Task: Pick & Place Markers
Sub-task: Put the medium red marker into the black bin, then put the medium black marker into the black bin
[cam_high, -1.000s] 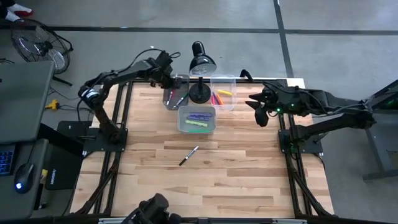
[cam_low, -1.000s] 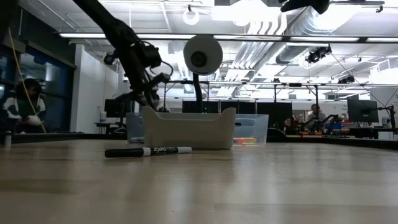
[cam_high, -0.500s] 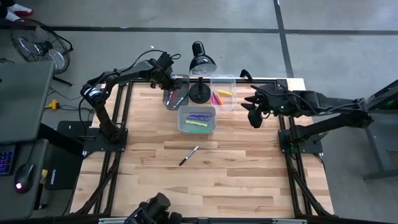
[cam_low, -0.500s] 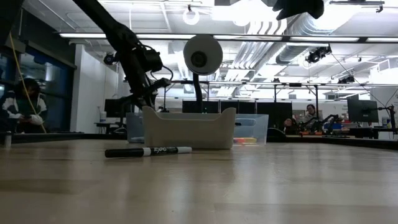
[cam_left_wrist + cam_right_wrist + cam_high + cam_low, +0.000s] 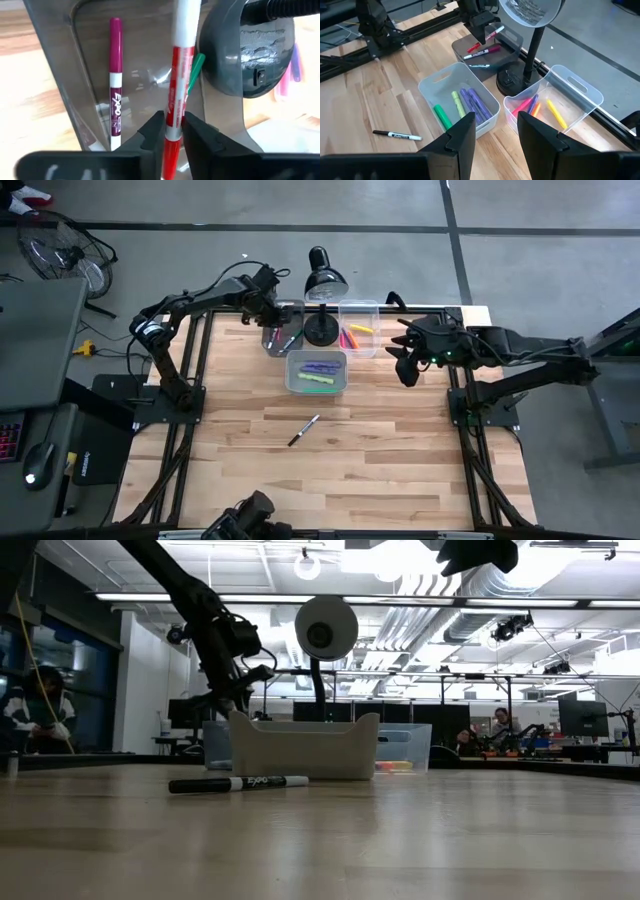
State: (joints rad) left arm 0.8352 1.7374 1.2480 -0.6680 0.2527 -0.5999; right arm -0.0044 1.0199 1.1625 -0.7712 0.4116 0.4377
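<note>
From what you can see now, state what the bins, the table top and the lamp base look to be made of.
Bins: likely plastic, translucent and glossy, since the markers inside show through the walls. Table top: looks like wood, pale planks with grain and seams, matte sheen. Lamp base: dark, smooth; metal or plastic, can't tell.

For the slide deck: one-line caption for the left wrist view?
Left gripper holds a red marker above a smoky grey bin containing a magenta Expo marker, beside the desk lamp's base.
</note>
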